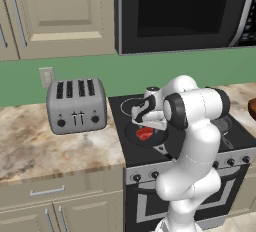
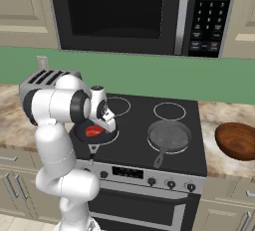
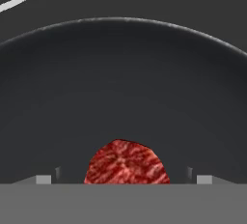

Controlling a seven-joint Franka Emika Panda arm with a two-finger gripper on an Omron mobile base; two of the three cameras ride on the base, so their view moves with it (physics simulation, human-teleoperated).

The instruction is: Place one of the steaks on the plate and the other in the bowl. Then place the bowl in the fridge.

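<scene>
A bright red steak (image 1: 144, 134) (image 2: 93, 131) (image 3: 126, 162) lies in a black frying pan (image 1: 161, 139) (image 2: 111, 136) (image 3: 123, 73) on the stove's front left burner. My gripper (image 1: 146, 125) (image 2: 101, 124) (image 3: 123, 179) hangs just above it, pointing down, open, one fingertip (image 3: 43, 179) on each side of the meat and not touching it. The dark brown bowl (image 2: 235, 140) (image 1: 252, 107) stands on the counter right of the stove. The plate and the fridge are out of view.
A grey frying pan (image 2: 169, 135) sits on the front right burner. A silver toaster (image 1: 76, 105) (image 2: 47, 78) stands on the counter to the left. A black microwave (image 1: 185, 11) (image 2: 134, 11) hangs above the stove.
</scene>
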